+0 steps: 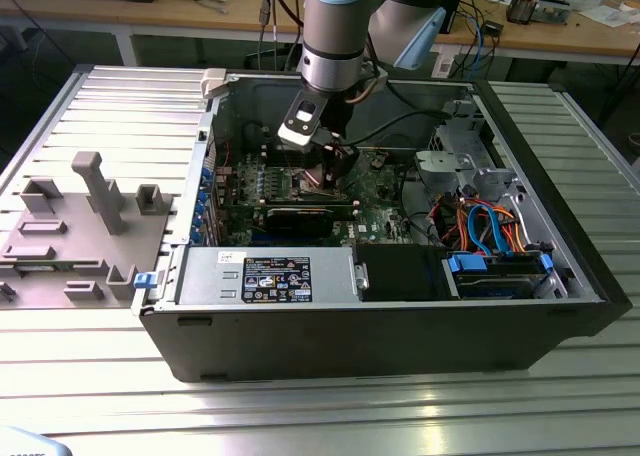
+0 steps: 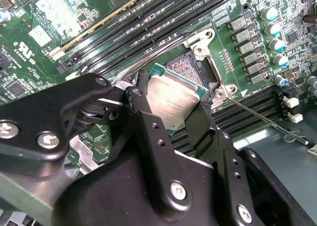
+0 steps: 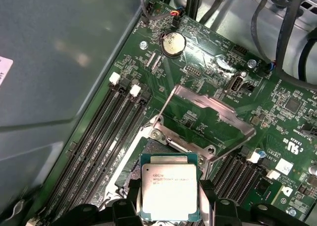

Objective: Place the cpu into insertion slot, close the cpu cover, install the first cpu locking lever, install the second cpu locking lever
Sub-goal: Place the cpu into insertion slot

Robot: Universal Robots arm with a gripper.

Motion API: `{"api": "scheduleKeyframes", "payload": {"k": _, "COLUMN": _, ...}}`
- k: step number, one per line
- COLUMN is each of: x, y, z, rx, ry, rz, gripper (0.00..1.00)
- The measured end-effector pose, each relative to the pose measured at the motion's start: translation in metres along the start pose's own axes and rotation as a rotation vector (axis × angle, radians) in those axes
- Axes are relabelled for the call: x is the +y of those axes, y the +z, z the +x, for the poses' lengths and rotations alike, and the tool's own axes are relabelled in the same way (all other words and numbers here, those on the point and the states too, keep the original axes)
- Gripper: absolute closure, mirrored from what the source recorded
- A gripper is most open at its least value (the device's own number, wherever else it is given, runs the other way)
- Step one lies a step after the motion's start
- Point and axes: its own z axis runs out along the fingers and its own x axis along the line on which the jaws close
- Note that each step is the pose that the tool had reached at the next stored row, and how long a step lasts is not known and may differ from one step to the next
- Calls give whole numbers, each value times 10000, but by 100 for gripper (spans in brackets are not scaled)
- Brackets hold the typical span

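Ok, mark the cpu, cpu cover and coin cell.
cpu [image 3: 169, 191], first wrist view, metal top's middle.
cpu cover [image 3: 215, 106], first wrist view, frame's outer bar.
coin cell [image 3: 173, 42], first wrist view, its face.

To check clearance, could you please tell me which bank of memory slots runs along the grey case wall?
The bank whose white clips sit nearer the coin battery; the other bank lies across the chip, well away from the wall.

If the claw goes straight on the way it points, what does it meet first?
Likely the open socket: the claw holds the cpu above it, with the cpu cover raised out of the way. Depth is hard to judge.
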Motion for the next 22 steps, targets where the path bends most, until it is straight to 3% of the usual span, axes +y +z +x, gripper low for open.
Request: {"api": "scheduleKeyframes", "payload": {"k": 22, "x": -17, "y": 1, "z": 14, "rx": 9, "ry": 1476, "rz": -20, "gripper": 46}}
